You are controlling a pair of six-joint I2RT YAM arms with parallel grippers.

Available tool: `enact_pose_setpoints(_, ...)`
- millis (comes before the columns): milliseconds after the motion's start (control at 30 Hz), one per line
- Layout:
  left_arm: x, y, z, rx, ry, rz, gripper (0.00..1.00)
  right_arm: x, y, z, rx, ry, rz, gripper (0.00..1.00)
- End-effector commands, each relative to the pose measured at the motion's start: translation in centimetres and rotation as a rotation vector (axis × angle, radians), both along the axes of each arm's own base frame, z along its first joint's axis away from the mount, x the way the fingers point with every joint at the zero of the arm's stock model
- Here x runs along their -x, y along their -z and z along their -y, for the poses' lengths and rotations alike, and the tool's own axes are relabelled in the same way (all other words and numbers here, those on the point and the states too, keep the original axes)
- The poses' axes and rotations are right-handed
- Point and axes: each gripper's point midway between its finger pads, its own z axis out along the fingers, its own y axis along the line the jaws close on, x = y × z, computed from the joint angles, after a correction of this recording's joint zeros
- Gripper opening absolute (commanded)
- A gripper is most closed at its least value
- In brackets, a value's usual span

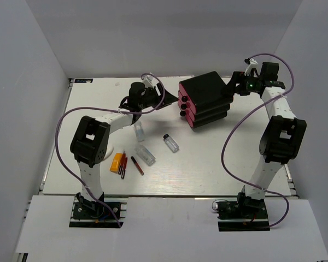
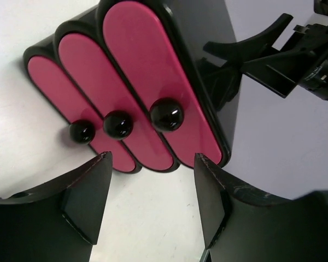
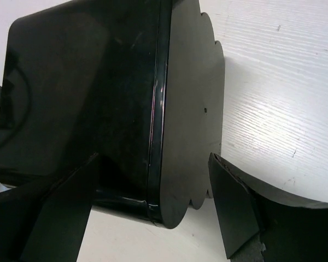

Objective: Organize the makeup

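Note:
The makeup lies on the white table in front of my left arm: a clear bottle (image 1: 171, 143), a clear container (image 1: 145, 154), another clear bottle (image 1: 139, 131), an orange tube (image 1: 117, 162), a red pencil (image 1: 123, 165) and a dark pencil (image 1: 137, 165). My left gripper (image 1: 168, 101) (image 2: 153, 202) is open and empty, just short of the pink drawer fronts (image 2: 142, 71) and their black knobs (image 2: 167, 114). My right gripper (image 1: 229, 87) (image 3: 153, 207) is open, its fingers straddling the back corner of the black box (image 3: 82, 93) without closing on it.
The black box with pink drawers (image 1: 205, 101) stands tilted at the back middle of the table (image 1: 218, 164). Grey walls enclose the table on three sides. The left arm's purple cable (image 1: 63, 123) loops out to the left.

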Motion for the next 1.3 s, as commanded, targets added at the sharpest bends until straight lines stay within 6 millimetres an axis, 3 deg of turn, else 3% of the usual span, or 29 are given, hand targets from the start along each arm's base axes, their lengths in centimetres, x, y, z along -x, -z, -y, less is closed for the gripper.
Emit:
enact_pose_setpoints(0, -0.6, -3.6, 1.2, 0.061, 0.010, 0.088, 0.71, -1.2, -3.3, -0.4, -0.043, -0.022, 0.086, 0.83)
enact_pose_setpoints(267, -1.5, -2.6, 3.0, 0.076, 0.028, 0.073, 0.73, -1.9, -1.8, -1.1, -0.091, -0.053, 0.058, 0.81)
enact_pose_setpoints(700, -1.8, -1.0, 5.5, 0.098, 0.043, 0.052, 0.73, -1.3, 0.2, -1.3, -0.118, -0.070, 0.007, 0.77)
enact_pose_setpoints(1033, -2.1, -0.6, 5.5, 0.127, 0.020, 0.044, 0.73, -1.2, 0.6, -1.5, -0.121, -0.074, -0.001, 0.75)
enact_pose_setpoints(1267, -2.4, -0.3, 5.6, 0.120, -0.008, 0.052, 0.66, -0.9, 1.0, -1.5, -0.122, -0.074, -0.014, 0.74)
